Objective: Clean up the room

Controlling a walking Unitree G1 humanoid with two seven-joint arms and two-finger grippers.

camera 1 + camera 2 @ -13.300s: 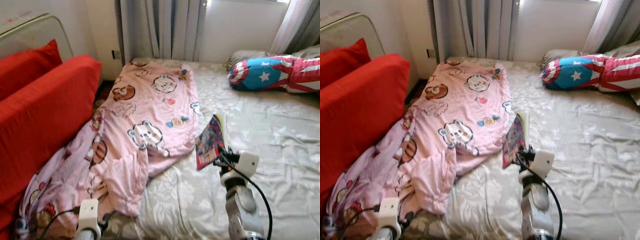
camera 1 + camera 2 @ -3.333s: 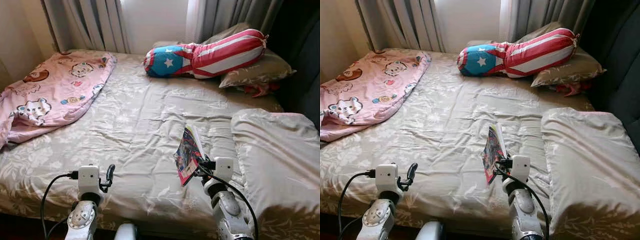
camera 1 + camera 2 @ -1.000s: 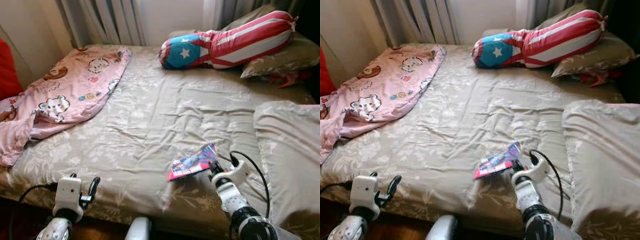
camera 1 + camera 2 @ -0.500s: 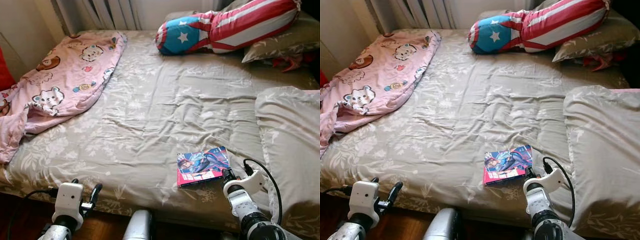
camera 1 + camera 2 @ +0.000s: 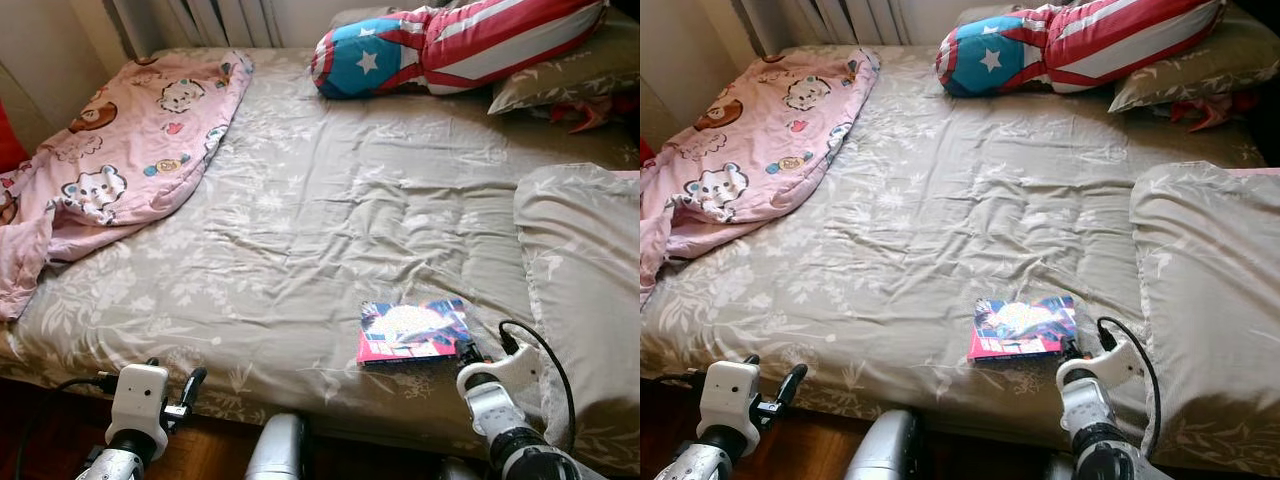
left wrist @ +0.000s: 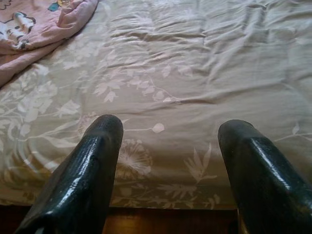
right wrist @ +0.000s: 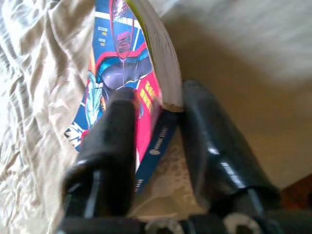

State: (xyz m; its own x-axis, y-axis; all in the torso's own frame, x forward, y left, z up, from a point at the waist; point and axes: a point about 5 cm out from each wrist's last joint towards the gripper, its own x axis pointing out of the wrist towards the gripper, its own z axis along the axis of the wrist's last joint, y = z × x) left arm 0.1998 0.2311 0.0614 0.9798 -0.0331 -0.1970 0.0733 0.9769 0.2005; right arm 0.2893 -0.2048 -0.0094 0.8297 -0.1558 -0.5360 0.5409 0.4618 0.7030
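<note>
A colourful comic book (image 5: 414,331) is held just above the beige floral bed sheet (image 5: 330,220), close to the bed's front edge. My right gripper (image 5: 468,351) is at the book's near right corner. In the right wrist view its two black fingers (image 7: 109,141) sit on either side of the book (image 7: 122,73), one on the cover and one under the pages, shut on it. My left gripper (image 5: 190,385) hovers low at the front left of the bed. Its fingers (image 6: 83,170) stand wide apart with nothing between them.
A pink cartoon blanket (image 5: 110,160) is bunched on the bed's left side. A star-and-stripes bolster (image 5: 450,45) lies at the head, beside a beige pillow (image 5: 570,80). Another beige pillow (image 5: 585,270) lies to the book's right. Dark wooden floor (image 5: 830,450) lies below the bed edge.
The book, held upright above the sheet earlier, has tipped down and is now held flat near the bed's front edge. The camera has tilted downward. The left arm has barely moved.
</note>
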